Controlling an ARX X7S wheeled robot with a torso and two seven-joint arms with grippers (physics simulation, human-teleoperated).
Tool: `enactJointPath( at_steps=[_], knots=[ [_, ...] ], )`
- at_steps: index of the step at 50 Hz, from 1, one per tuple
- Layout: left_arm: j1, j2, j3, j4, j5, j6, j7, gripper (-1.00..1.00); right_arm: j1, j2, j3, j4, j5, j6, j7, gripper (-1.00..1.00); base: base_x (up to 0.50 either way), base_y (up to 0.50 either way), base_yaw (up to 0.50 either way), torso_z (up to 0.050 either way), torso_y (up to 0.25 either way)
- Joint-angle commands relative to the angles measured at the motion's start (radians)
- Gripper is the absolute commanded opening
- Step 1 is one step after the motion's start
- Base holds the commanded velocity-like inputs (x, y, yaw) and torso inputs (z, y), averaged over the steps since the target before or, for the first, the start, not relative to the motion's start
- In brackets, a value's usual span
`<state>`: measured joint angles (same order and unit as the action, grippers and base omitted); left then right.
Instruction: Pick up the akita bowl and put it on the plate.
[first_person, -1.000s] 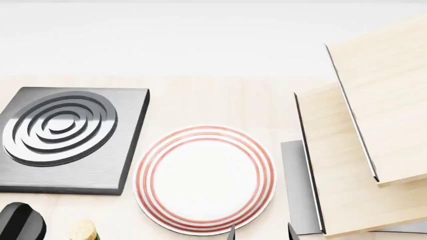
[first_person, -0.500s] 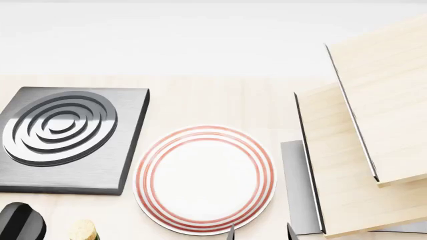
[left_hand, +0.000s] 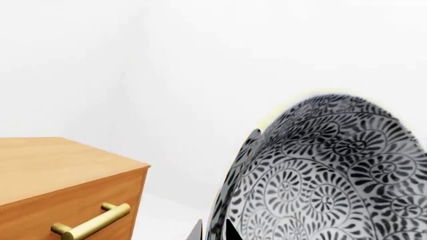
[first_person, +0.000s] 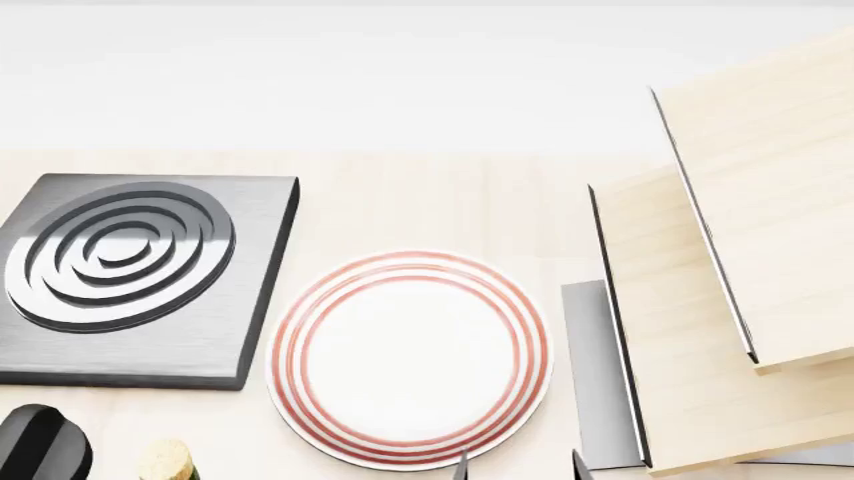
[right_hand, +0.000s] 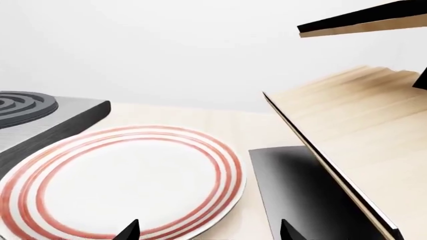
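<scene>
Akita bowl (left_hand: 320, 175) fills the right side of the left wrist view, seen very close and tipped on its side, its grey-black flower pattern and pale rim clear against a white wall. Two dark fingertips of the left gripper (left_hand: 213, 231) poke up beside the bowl's edge, so the bowl appears to be held and lifted, though the grip itself is mostly hidden. A wooden cabinet (left_hand: 63, 185) with a brass handle (left_hand: 93, 226) stands off to one side.

From the head view, the plate (first_person: 410, 360) with red rings lies flat and bare on the pale wooden table (first_person: 441, 205). A grey square burner (first_person: 134, 280) sits just beside it. Slanted light wooden boards (first_person: 727, 300) stand on the plate's other side. The bowl is not visible here. Two dark fingertips of the right gripper (first_person: 518, 468) show at the near edge.

The right wrist view looks low across the plate (right_hand: 127, 182). The right gripper (right_hand: 208, 231) is spread wide and holds nothing.

By these pictures, the bowl seems picked up; carrying it over and setting it on the plate remains.
</scene>
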<state>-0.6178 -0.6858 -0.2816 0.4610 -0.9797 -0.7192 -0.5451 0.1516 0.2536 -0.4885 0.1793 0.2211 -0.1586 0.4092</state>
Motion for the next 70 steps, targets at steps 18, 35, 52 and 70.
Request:
enactJointPath(
  at_steps=[18, 35, 52, 70],
  knots=[
    [-0.485, 0.142, 0.301, -0.326, 0.133, -0.013, 0.027, -1.00, 0.005, -0.003, -0.014, 0.028, 0.004, -0.016, -0.004, 1.00, 0.00, 0.00, 0.00, 0.000, 0.001],
    [-0.621, 0.239, 0.404, -0.508, 0.180, -0.004, 0.079, -1.00, 0.006, 0.001, -0.018, 0.028, 0.011, -0.020, -0.003, 1.00, 0.00, 0.00, 0.00, 0.000, 0.000],
    [-0.721, 0.350, 0.337, -0.787, 0.050, -0.078, 0.110, -1.00, 0.011, 0.000, -0.021, 0.042, 0.016, -0.028, -0.004, 1.00, 0.00, 0.00, 0.00, 0.000, 0.001],
    [-0.780, 0.436, 0.276, -1.031, -0.017, -0.130, 0.046, -1.00, 0.019, -0.006, -0.028, 0.077, 0.022, -0.044, -0.011, 1.00, 0.00, 0.00, 0.00, 0.000, 0.001]
  ],
)
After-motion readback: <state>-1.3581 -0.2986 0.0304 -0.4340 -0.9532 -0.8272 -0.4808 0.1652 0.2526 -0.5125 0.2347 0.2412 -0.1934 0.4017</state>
